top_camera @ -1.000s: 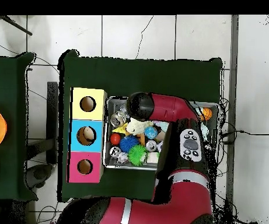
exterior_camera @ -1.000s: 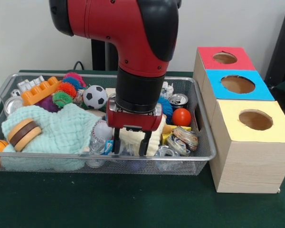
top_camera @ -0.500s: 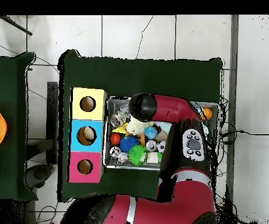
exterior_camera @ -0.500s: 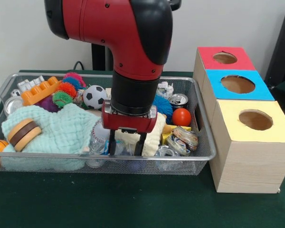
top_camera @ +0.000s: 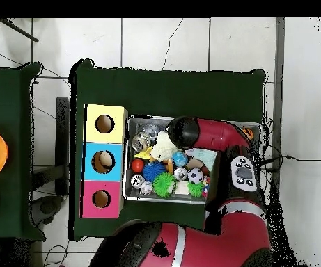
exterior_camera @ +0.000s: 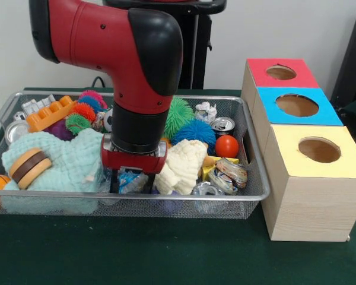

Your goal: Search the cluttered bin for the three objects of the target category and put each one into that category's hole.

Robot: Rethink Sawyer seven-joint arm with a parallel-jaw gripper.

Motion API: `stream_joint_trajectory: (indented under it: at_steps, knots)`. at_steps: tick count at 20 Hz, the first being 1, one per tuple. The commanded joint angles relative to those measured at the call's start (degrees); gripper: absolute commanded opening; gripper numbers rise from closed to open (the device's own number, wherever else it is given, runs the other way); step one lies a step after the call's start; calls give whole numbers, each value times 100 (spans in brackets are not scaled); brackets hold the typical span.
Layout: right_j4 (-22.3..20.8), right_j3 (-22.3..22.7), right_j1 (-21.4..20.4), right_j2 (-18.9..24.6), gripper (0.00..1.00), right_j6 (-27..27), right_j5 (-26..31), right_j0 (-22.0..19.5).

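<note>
now reaching down with the claw point(exterior_camera: 132, 183) into the wire bin point(exterior_camera: 249, 148), near front wall, beside the cream cloth point(exterior_camera: 181, 166); cannot tell its state or the target category. risking snagging the mint cloth point(exterior_camera: 71, 163) or mesh.

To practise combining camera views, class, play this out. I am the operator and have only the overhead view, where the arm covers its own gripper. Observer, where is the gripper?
Observer: The gripper is down inside the wire bin, by the wall nearest the front camera, between the mint cloth and the cream cloth.
Operator: Is it open?
Observer: Yes, its fingers stand apart.
Operator: What does the arm hide on the mint cloth?
Observer: A round brown and cream toy lies on it.
</note>
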Motion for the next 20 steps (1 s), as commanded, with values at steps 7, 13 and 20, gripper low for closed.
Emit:
stream_joint_trajectory:
  at_steps: [7, 13, 20]
  knots:
    - [-620, 454, 383, 642, 100, -263, -180, -289]
    - [-604, 474, 341, 706, 100, -231, -32, -266]
    - [-542, 689, 86, 636, 100, -115, 180, -170]
